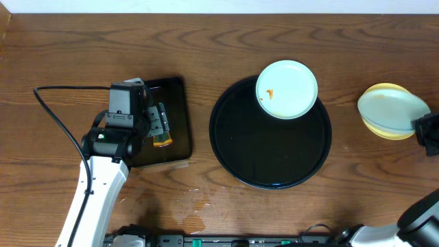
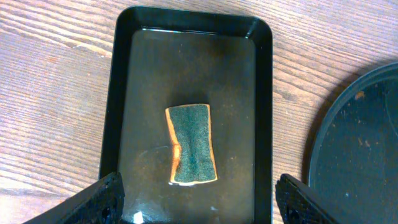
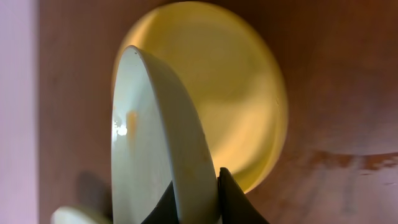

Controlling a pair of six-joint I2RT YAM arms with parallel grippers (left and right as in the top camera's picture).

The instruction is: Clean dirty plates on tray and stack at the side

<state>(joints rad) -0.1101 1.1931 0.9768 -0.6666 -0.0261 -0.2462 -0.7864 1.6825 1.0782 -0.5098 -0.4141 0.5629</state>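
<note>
The right end effector (image 3: 198, 202) pinches a mint plate (image 3: 155, 143) by its rim. It is tilted over the yellow plate (image 3: 230, 93) at the side of the table (image 1: 206, 48), likely for stacking. The left end effector (image 2: 202, 199) hangs wide open and empty above the sponge (image 2: 191, 144). One smeared plate (image 1: 287, 89) sits on the tray (image 1: 274, 158).

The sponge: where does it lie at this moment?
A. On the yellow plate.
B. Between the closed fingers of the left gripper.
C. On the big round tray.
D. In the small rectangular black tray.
D: the sponge lies flat on the floor of the rectangular tray, and the left gripper hangs open above it.
</note>
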